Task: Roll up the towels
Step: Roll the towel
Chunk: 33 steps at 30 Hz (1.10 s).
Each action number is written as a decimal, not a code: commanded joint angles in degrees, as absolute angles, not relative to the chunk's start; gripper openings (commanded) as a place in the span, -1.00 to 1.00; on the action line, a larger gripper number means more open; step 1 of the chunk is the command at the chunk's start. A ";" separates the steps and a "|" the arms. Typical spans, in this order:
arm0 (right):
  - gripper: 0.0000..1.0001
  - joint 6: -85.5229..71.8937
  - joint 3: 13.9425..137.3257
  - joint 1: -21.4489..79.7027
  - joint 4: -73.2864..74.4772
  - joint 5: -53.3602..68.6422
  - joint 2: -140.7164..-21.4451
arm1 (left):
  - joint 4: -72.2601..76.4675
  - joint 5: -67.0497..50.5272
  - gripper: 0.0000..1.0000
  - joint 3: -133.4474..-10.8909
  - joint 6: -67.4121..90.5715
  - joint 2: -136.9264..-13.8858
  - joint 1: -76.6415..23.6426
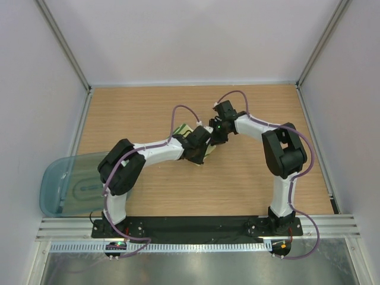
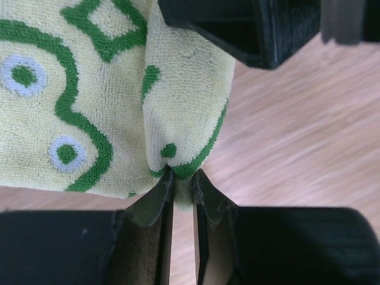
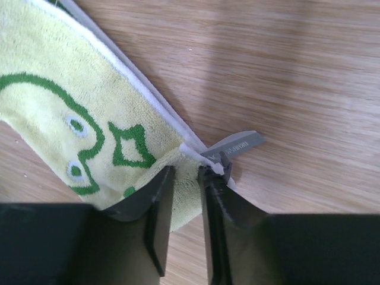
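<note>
Looked to be at the very start of a roll: taking hold of one end of the towel (image 3: pixel 59 101), with no turn of cloth wound yet. Found that towel near the middle of the surface (image 3: pixel 279 71), under both wrists, mostly flat in the right wrist view and lifted into a soft fold at one corner in the left wrist view. Saw the left gripper (image 2: pixel 181 176) closed on the tip of that fold, pinching cloth between nearly touching jaws. Saw the right gripper (image 3: pixel 186 172) astride a hemmed corner, jaws a little apart, with white edging at the tip of one finger; could not tell whether biting or merely straddling. Judged the next move to call for the right gripper to let go and draw away while the left keeps hold, with the edge still to lay over onto the cloth and wind evenly. Feared a skewed, cone-shaped roll otherwise.

Noted a pale yellow-green terry pile with bold green outline doodles, diamonds, dots, and small pale rings round green centres. Noted a white hem along one side and a grey label (image 3: pixel 234 144) sticking out beside the right gripper, over bare wood. Expected limp cloth, apt to sag between holds. Made out only slivers of it in the top view, between the arms. Spotted no second towel in any view. Saw the translucent bin (image 1: pixel 59 184) well apart, at the left edge of the surface.
</note>
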<state>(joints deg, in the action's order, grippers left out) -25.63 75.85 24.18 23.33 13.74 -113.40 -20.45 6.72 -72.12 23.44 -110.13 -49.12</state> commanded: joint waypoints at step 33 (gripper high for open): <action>0.16 -29.71 54.67 20.56 29.98 19.95 -75.41 | -13.81 -41.74 -0.91 -63.28 59.23 -106.17 -38.24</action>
